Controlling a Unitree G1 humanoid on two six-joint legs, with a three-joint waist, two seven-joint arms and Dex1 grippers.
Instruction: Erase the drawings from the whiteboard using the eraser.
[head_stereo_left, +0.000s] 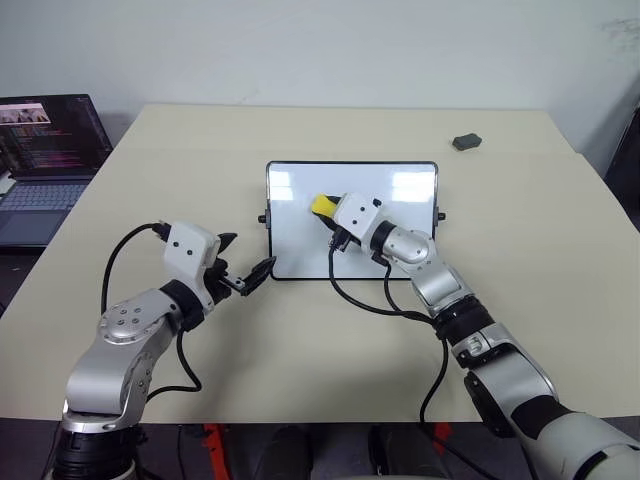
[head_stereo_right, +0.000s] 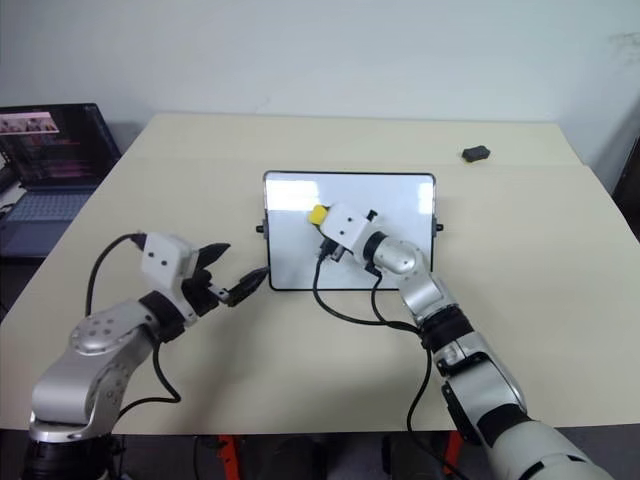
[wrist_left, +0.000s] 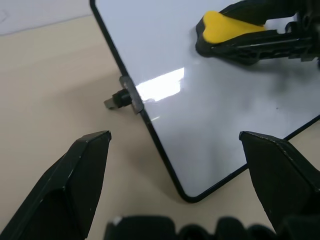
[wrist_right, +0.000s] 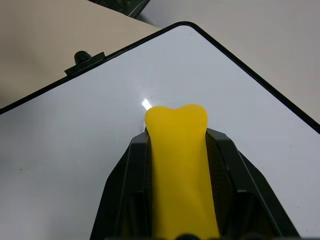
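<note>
The whiteboard (head_stereo_left: 400, 215) lies flat in the middle of the table, its black-framed white face bare of marks wherever it shows. My right gripper (head_stereo_left: 327, 212) is over the board's left half, shut on the eraser (head_stereo_left: 322, 205), whose yellow top (wrist_right: 179, 165) sticks out between the black fingers. Whether the eraser touches the board I cannot tell. My left gripper (head_stereo_left: 248, 262) stands open just off the board's near left corner (wrist_left: 192, 195), with nothing between its fingers. No drawings show; part of the board lies under the right hand.
A small dark grey lump (head_stereo_left: 466, 142) sits at the table's far right. An open laptop (head_stereo_left: 45, 160) stands past the table's left edge. Black cables (head_stereo_left: 370, 300) hang from the right wrist across the board's near edge.
</note>
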